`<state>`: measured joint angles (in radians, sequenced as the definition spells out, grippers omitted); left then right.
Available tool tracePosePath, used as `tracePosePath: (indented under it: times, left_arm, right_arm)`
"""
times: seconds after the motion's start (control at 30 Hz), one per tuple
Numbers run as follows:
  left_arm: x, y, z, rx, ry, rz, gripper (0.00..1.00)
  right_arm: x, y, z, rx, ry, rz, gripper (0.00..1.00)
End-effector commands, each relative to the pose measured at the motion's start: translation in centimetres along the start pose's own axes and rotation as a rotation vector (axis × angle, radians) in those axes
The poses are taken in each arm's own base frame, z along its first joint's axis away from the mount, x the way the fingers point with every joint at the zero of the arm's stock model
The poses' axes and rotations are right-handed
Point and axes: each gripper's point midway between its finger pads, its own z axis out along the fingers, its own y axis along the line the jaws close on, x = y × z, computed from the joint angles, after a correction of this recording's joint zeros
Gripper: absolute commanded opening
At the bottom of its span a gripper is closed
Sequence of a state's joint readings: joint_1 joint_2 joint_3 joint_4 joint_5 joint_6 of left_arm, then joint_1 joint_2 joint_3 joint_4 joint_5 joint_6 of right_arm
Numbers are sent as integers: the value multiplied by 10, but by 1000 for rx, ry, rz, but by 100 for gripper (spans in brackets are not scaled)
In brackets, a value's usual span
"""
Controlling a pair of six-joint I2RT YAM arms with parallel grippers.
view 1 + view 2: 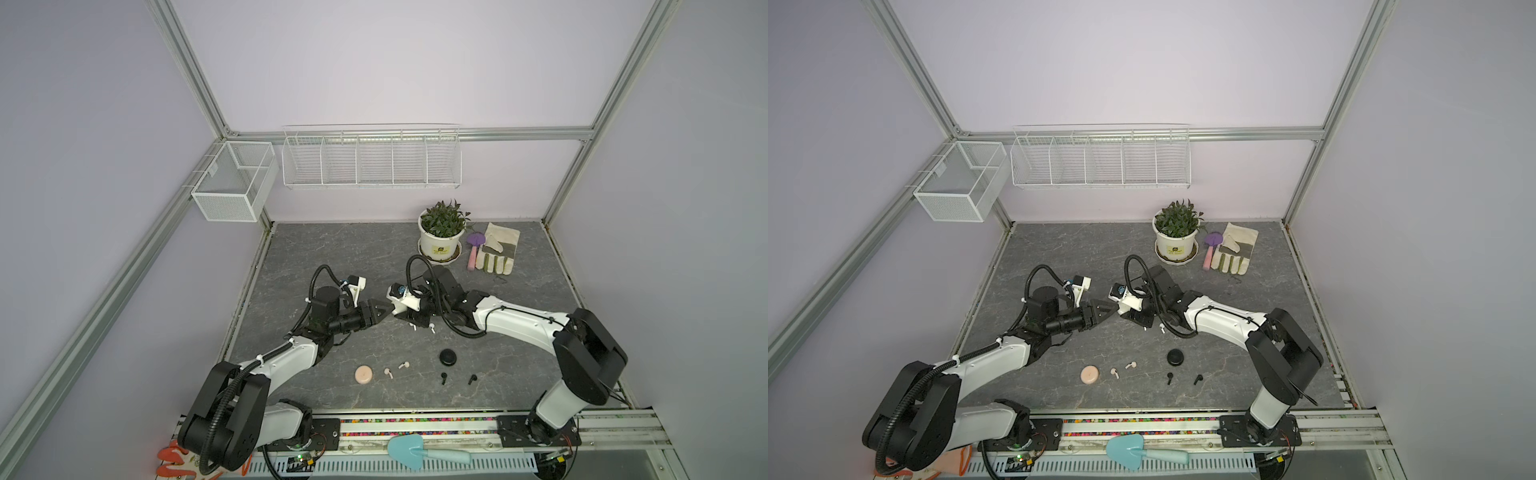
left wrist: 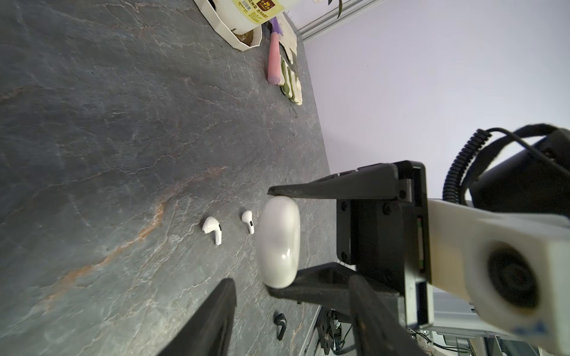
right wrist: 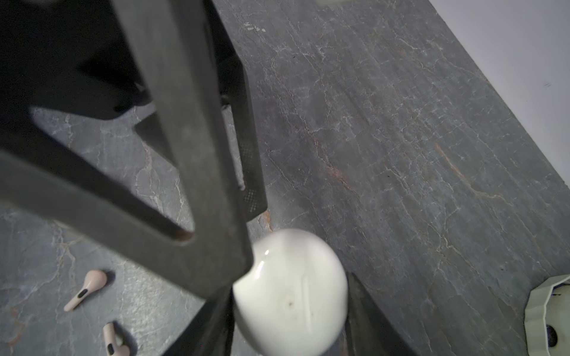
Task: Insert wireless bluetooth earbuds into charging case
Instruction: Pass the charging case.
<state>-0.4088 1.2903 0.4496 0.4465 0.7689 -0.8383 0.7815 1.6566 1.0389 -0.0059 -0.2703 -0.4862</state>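
Note:
My right gripper (image 3: 287, 297) is shut on a round white charging case (image 3: 291, 289), lid closed, held well above the grey table. In the left wrist view the same case (image 2: 279, 242) sits between the right gripper's black fingers (image 2: 339, 185). My left gripper (image 2: 291, 279) faces it with jaws apart and nothing between them; one left finger (image 3: 200, 185) overlaps the case's edge. Two white earbuds (image 2: 212, 229) (image 2: 248, 220) lie on the table beside the case. Two pink earbuds (image 1: 388, 372) (image 1: 404, 365) and two black earbuds (image 1: 443, 378) (image 1: 472, 379) lie nearer the front.
A pink round case (image 1: 364, 374) and a black round case (image 1: 448, 357) sit shut near the front. At the back right stand a potted plant (image 1: 442, 237), a purple trowel (image 1: 473, 249) and a work glove (image 1: 496, 253). Wire baskets (image 1: 370, 160) hang on the back wall.

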Motion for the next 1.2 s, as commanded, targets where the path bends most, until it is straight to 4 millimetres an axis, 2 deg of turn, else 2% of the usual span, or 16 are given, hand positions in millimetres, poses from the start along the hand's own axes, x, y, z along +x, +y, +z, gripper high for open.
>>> tracePosePath:
  times: [0.0,0.37,0.57,0.87,1.17]
  left_arm:
    - [-2,-13,4,53,8,24,56]
    - [-2,-19,11,86,27,39,36]
    - [-4,-21,11,91,21,46,31]
    - [-10,-24,12,97,3,59,26]
    - [-15,-30,10,104,-24,76,28]
  right_arm:
    - [-15,4,-8,-11,-60,-16,43]
    - [-20,9,-9,-27,-81,-19,44]
    - [-19,13,-7,-39,-78,-25,44]
    - [-20,19,-4,-64,-82,-33,45]
    - [-20,22,-2,-75,-80,-33,45]
